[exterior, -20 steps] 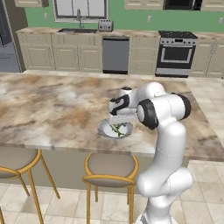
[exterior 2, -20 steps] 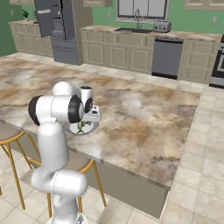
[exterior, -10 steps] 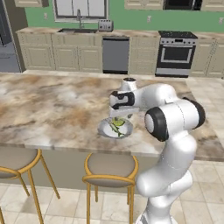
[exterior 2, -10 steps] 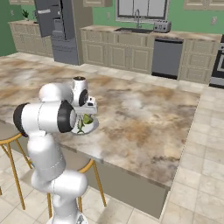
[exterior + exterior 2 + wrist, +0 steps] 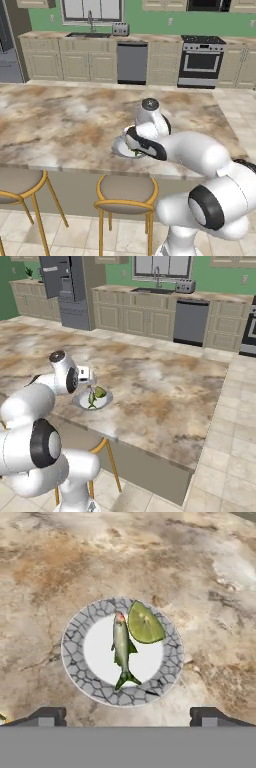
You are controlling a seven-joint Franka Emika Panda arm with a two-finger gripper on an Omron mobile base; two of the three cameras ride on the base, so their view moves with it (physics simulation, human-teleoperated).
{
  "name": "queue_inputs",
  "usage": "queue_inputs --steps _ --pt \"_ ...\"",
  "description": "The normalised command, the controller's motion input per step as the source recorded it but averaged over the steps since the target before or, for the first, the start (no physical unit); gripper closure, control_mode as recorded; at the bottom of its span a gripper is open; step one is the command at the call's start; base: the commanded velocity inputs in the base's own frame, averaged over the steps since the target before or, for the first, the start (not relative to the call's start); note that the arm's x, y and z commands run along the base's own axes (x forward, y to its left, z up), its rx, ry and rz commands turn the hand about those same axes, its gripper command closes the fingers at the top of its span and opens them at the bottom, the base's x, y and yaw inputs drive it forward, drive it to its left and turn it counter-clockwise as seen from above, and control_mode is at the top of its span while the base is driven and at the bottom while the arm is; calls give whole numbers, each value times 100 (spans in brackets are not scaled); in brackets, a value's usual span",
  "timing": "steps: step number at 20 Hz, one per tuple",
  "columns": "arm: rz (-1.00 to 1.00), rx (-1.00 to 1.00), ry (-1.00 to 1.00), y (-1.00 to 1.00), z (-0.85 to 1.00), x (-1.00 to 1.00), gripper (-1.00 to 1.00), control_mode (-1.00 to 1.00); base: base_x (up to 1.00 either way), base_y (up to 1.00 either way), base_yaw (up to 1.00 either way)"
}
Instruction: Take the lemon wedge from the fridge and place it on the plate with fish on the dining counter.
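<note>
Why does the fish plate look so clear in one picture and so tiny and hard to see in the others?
In the hand view the plate with fish sits close below the camera, evenly lit, so the lemon wedge and the fish look crisp, with no glare. In the left base view the arm covers most of the plate; in the right base view it is small and blocky.

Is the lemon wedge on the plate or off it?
On it. The lemon wedge lies on the plate beside the fish, overlapping the patterned rim; the open pincer is clear of it.
</note>
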Motion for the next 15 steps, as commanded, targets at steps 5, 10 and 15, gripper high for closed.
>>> queue_inputs --steps 5,10,15 --pt "14 -22 -65 87 15 -97 -100 -100 0 0 0" --pt "23 -16 -27 72 4 -100 -100 -100 0 0 0" --pt "24 -14 -12 87 12 -100 -100 -100 0 0 0"
